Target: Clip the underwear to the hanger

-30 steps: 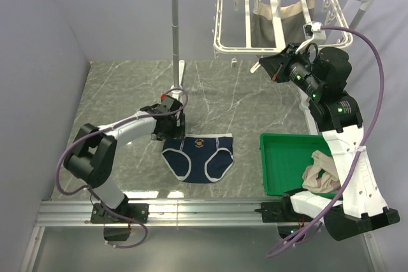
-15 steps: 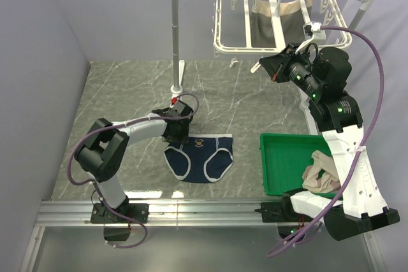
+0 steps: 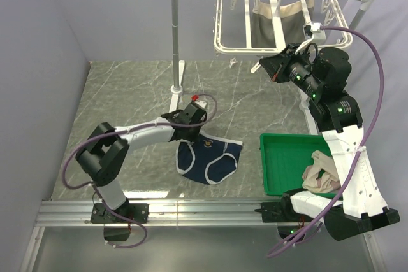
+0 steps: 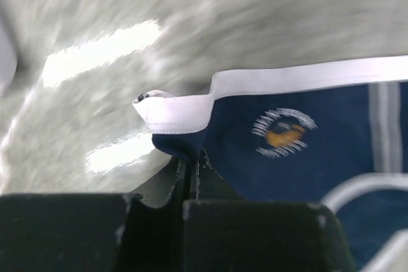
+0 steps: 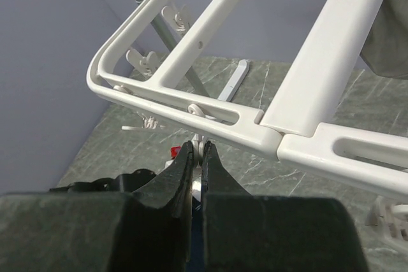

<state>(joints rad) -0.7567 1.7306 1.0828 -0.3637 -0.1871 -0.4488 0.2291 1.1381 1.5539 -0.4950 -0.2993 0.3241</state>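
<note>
1. At the near right, a green plastic tray (image 3: pixel 280 141) with raised walls is seen, and a crumpled beige garment (image 3: pixel 322 173) is lying inside it, near its right side.
2. Left of the tray, the underwear (image 4: pixel 306 157) lies rumpled on the grey, marble-veined table (image 3: pixel 127 93). It is soft navy cloth piped in white, and one waistband corner is pinched in the closed left tool (image 4: pixel 191 164).
3. A round emblem (image 4: pixel 282 133) is shown on its front: a ring of white lettering, too blurred to be read, around an orange centre.
4. Farther back, the right tool (image 5: pixel 196 151) is raised and drawn narrow on a small white clip (image 5: pixel 197 170) under the hanger's edge.
5. The hanger (image 5: pixel 319 93), a smooth white plastic frame with crossbars, is hung from the pole stand (image 3: pixel 174 36), and an olive-grey garment (image 3: pixel 264 27) is clipped inside it.
</note>
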